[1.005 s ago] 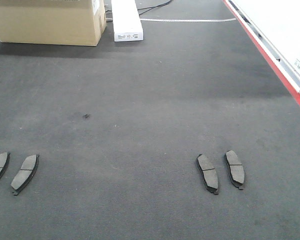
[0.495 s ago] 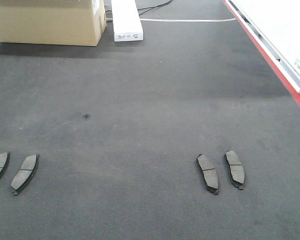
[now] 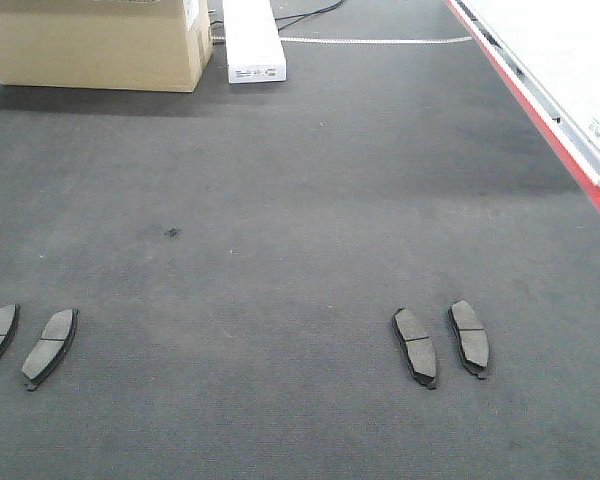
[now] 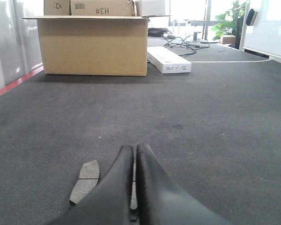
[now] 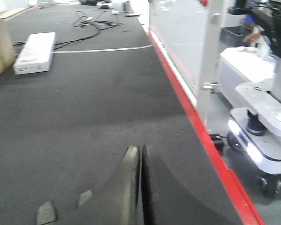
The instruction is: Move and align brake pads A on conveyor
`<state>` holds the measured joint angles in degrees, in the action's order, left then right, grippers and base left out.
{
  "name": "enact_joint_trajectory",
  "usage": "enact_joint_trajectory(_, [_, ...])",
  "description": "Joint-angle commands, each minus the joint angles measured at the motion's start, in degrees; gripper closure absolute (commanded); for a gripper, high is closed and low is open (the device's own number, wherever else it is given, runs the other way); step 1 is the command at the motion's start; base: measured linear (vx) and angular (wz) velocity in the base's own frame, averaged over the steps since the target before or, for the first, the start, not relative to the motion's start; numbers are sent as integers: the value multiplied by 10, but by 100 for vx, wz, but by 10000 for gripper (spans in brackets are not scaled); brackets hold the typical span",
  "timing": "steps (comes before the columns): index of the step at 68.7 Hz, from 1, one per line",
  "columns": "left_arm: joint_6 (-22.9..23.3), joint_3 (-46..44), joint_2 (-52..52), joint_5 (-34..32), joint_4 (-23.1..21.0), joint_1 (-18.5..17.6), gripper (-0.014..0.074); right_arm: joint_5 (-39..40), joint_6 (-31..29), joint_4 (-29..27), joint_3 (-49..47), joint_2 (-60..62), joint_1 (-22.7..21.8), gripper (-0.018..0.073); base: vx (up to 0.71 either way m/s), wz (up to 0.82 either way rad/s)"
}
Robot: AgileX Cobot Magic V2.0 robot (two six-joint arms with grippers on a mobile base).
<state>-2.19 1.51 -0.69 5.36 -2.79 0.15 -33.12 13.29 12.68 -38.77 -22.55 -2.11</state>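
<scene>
No brake pad moved; brake pads A (image 3: 415, 346) sit near conveyor (image 3: 300, 200) edges.

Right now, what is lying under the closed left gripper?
Under the left gripper, one brake pad lies flat on the conveyor, mostly visible. A second pad beneath the fingers is almost entirely covered.

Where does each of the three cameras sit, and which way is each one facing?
Exterior front-facing: above the charcoal-grey conveyor belt, looking down and ahead at four flat dark-grey brake pads; nothing of the robot shows.
Left wrist: low over the belt, facing the brown cardboard box; the black left gripper, jaws together, fills the bottom.
Right wrist: low, facing along the belt's red edge strip; the black right gripper, jaws together, shows.
Shared: all three see the long white box.
</scene>
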Motion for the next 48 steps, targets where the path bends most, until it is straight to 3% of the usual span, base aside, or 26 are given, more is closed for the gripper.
enact_joint_trajectory(1, [0, 10, -9, -46, -4, 0, 602, 39, 0, 4, -15, -3, -25, 566, 0, 0])
enact_joint_trajectory(9, [0, 10, -9, -46, -4, 0, 602, 61, -1, 4, 1, 2, -37, 566, 0, 0])
enact_joint_trajectory(25, [0, 10, -9, -46, -4, 0, 602, 264, -1, 8, 182, 92, -37, 566, 0, 0])
enact_joint_trajectory(48, [0, 10, -9, -46, -4, 0, 602, 275, 0, -7, 345, 224, -37, 566, 0, 0])
